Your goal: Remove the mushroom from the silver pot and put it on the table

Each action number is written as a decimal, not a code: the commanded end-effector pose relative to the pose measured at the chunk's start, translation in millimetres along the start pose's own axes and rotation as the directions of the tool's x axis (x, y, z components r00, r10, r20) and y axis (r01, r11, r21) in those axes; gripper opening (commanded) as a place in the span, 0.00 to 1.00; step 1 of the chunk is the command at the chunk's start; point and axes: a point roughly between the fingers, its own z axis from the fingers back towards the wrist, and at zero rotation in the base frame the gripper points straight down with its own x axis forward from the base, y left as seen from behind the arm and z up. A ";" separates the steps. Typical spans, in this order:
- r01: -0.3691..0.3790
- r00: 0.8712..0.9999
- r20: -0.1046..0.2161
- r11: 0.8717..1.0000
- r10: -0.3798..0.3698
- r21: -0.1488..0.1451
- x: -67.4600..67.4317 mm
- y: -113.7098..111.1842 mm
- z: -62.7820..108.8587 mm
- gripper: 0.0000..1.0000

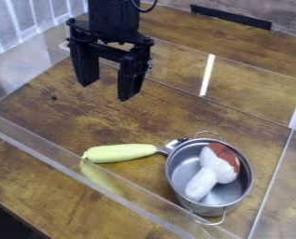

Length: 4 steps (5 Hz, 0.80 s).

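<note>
The mushroom (213, 172), white-stemmed with a reddish-brown cap, lies on its side inside the silver pot (188, 184) at the lower right of the table (63, 112). My black gripper (107, 89) hangs well up and to the left of the pot, pointing down. Its two fingers (132, 82) stand apart with nothing between them. It touches neither the pot nor the mushroom.
A long yellow-green vegetable (119, 153) lies on the wood just left of the pot, its right end meeting a metal utensil. Clear acrylic walls (137, 201) edge the tabletop at the front, left and right.
</note>
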 end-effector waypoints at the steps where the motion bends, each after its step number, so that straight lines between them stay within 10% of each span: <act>1: -0.002 0.999 -0.035 1.000 0.001 -0.005 -2.3 -2.1 -13.3 1.00; 4: 0.209 0.978 -0.001 0.978 -0.209 -0.010 3.0 -95.8 -33.9 1.00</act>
